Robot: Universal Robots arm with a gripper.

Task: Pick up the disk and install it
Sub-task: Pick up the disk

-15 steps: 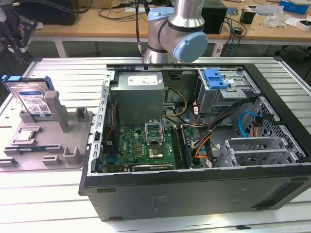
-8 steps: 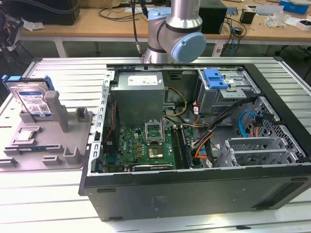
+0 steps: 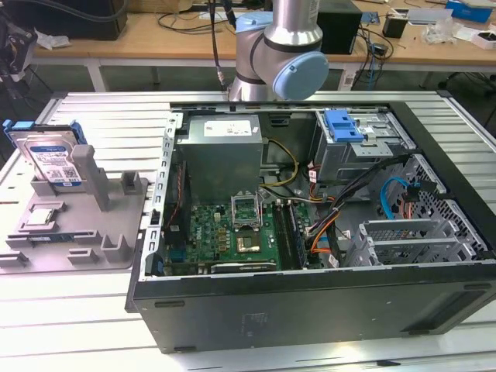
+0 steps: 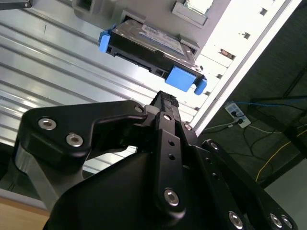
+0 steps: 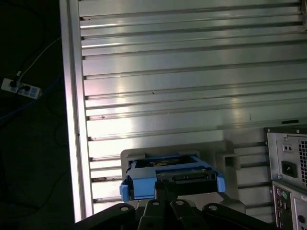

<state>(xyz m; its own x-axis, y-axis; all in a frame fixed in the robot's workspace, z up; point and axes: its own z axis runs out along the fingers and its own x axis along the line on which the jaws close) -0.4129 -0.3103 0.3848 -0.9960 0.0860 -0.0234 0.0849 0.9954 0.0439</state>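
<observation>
The disk (image 3: 53, 159), a silver drive with a white and blue label and blue side rails, stands on edge in a grey holder (image 3: 85, 232) at the exterior view's left. Both wrist views show it from above: the disk (image 4: 148, 43) sits in its slot, and the disk (image 5: 168, 166) shows its blue frame. My gripper (image 4: 165, 99) hangs a short way off it, black fingers together and holding nothing. The gripper (image 5: 164, 188) tips point toward the disk's edge without touching it.
An open computer case (image 3: 310, 310) lies on the ribbed metal table (image 3: 101, 108), with a grey power-supply box (image 3: 221, 151), a motherboard (image 3: 232, 232) and a drive cage with a blue latch (image 3: 343, 124). The arm's elbow (image 3: 279, 46) stands behind the case.
</observation>
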